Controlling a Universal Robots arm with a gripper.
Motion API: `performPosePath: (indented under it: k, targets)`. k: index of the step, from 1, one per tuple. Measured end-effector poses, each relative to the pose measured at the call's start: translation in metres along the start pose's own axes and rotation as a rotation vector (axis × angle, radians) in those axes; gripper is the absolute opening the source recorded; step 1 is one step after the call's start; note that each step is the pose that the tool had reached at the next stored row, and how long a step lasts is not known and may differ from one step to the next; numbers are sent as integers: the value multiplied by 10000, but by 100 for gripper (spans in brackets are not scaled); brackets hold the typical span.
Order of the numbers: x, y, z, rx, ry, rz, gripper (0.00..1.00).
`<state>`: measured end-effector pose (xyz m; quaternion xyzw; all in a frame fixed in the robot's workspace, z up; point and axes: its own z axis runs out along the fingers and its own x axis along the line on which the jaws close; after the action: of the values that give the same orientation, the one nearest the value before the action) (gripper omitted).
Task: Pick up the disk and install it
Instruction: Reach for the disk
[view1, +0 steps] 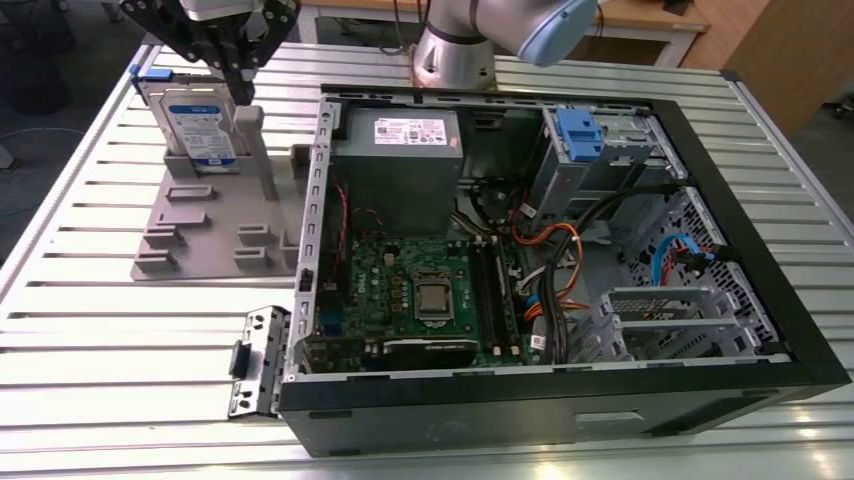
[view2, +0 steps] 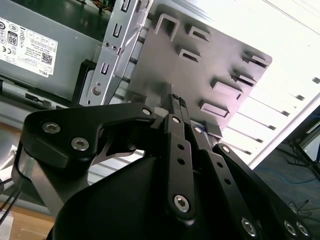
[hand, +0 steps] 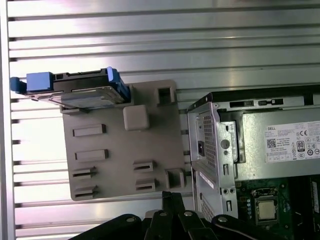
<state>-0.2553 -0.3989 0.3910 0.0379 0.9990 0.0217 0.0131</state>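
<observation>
One black two-fingered gripper (view1: 240, 92), fingers pressed together on nothing, hangs above one grey plastic holding plate (view1: 200, 245). The single disk (view1: 196, 122), a silver hard drive with a white-and-blue label in a bright blue bracket, stands on edge in that plate, at the exterior view's left of one open black computer case (view1: 467, 405). The plate's slot hides the disk's lower edge.

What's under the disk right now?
The disk stands on edge on the grey holder plate, which lies on the slatted metal table. How its lower edge seats in the plate is covered by the slot's front wall.
</observation>
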Motion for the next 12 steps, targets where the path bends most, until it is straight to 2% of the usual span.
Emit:
performPosePath:
  k: [12]
  targets:
    - [176,-7,7,1,0,0,10]
